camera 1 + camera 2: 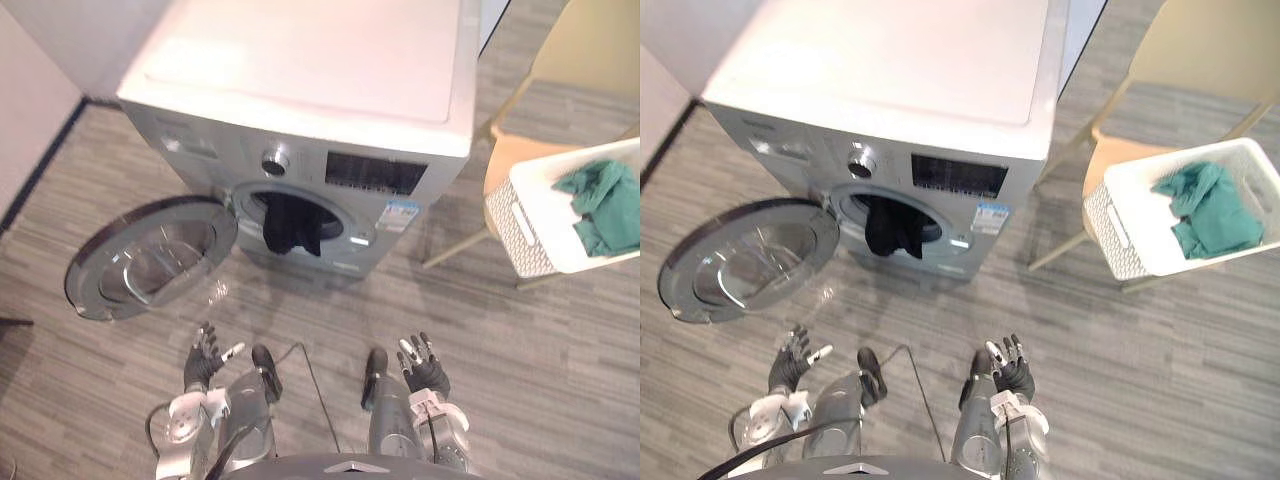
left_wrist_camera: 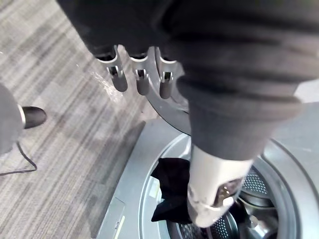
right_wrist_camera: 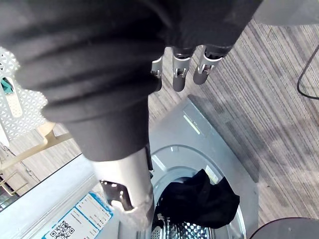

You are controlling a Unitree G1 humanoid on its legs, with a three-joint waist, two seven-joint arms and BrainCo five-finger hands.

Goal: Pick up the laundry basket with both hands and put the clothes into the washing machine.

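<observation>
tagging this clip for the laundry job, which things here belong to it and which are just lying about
Belongs to the job: washing machine, its open door, black garment hanging from the drum opening, white laundry basket, green clothes in it, left hand and right hand, both open.
Just there: beige chair under the basket.

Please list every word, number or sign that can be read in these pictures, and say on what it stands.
No text can be read.
Sticker on the washing machine front: print and a square code, too small to read.
Dark display panel: too blurred to read.
</observation>
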